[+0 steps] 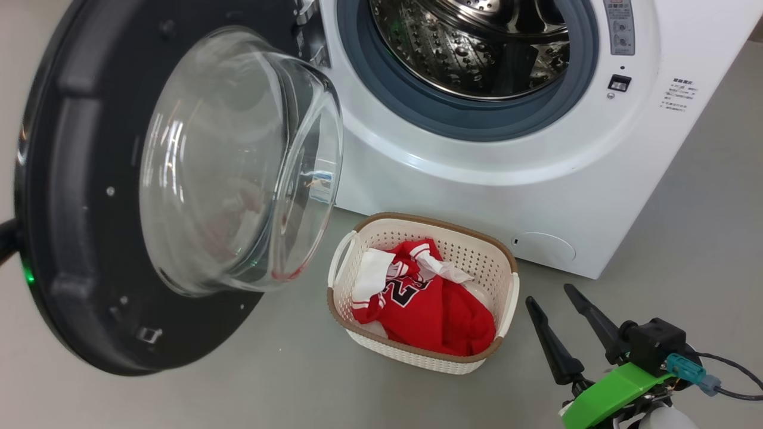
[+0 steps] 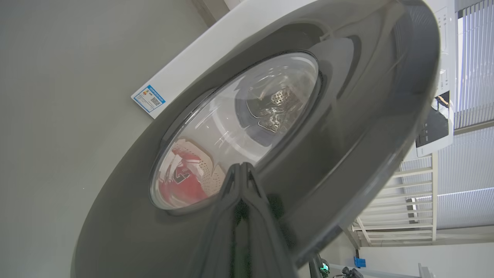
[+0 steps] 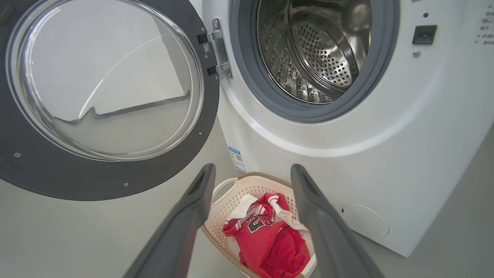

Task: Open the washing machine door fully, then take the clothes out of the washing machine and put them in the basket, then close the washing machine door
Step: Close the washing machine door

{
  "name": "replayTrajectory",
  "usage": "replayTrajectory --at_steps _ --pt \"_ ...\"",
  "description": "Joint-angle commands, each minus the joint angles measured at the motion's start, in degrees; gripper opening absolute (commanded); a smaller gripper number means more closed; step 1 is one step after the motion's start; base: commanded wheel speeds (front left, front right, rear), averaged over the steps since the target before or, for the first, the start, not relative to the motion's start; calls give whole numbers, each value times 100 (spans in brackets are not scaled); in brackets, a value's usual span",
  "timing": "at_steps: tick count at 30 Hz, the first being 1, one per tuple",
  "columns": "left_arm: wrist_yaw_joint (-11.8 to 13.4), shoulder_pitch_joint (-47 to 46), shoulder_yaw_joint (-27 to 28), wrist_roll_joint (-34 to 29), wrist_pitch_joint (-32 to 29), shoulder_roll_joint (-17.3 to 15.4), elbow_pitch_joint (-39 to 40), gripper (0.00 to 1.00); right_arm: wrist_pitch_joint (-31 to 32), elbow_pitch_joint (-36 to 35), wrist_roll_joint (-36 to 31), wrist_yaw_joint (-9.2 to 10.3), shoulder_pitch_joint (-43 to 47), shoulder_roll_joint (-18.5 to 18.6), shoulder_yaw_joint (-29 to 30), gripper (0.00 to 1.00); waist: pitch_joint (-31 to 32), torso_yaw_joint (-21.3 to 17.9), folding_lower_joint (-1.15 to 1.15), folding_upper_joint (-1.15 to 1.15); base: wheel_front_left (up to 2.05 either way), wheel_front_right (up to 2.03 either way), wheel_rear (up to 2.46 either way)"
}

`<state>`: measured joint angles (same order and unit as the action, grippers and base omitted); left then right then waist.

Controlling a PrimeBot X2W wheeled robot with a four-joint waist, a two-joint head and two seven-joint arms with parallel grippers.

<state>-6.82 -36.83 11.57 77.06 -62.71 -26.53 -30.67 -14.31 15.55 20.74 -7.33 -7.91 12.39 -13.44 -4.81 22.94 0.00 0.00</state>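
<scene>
Grey floor [image 1: 238, 393], machine on it.

Far left: washing machine door [image 1: 77, 238] swung wide open on its hinge [image 3: 216, 52], inner side facing the head camera, glass bowl [image 1: 238, 161] bulging out toward the basket.

Left gripper [image 2: 242, 166] is on the door's outer side. Fingers are pressed together, nothing between them, tips pointing at the glossy rim just below the window. Can't tell whether they actually touch it.

Centre: washing machine [image 1: 536, 179], grey gasket [image 1: 417, 101] and steel drum [image 1: 471, 42] exposed. Blue label [image 3: 236, 159] low on the front near the hinge side, round flap [image 1: 545, 247] low right.

Basket [image 1: 417, 223] on the floor just in front of the machine, below the opening. Clothes [image 1: 429, 304] lie bunched inside it, red with white trim, jersey number facing up.

Lower right: right gripper [image 1: 549, 294] beside the basket, apart from it. Fingers are spread wide, holding nothing, pointing toward the machine front.
</scene>
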Motion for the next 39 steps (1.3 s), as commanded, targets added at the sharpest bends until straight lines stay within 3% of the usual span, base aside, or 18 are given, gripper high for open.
replayTrajectory --at_steps 1,9,19,32,39 --pt "-66 79 127 185 -188 -257 431 0 -69 -174 -46 -16 37 6 -55 100 -7 -38 0 0 0 0 0" --pt "-66 596 -164 886 -884 51 1994 0 -69 -245 -82 -16 80 -36 123 100 -92 -285 0 0 0 0 0" --pt "-67 705 -694 996 -980 530 3184 0 -69 -318 -130 -16 22 -114 279 100 -276 -766 0 0 0 0 0" --pt "-67 1 -1232 551 -368 1077 3021 0 -69 -388 -181 -16 -178 -223 371 100 -607 -1516 0 0 0 0 0" --pt "-67 -561 -1296 475 -37 1157 2649 0 -69 -426 -206 -16 -367 -359 390 100 -879 -2030 0 0 0 0 0"
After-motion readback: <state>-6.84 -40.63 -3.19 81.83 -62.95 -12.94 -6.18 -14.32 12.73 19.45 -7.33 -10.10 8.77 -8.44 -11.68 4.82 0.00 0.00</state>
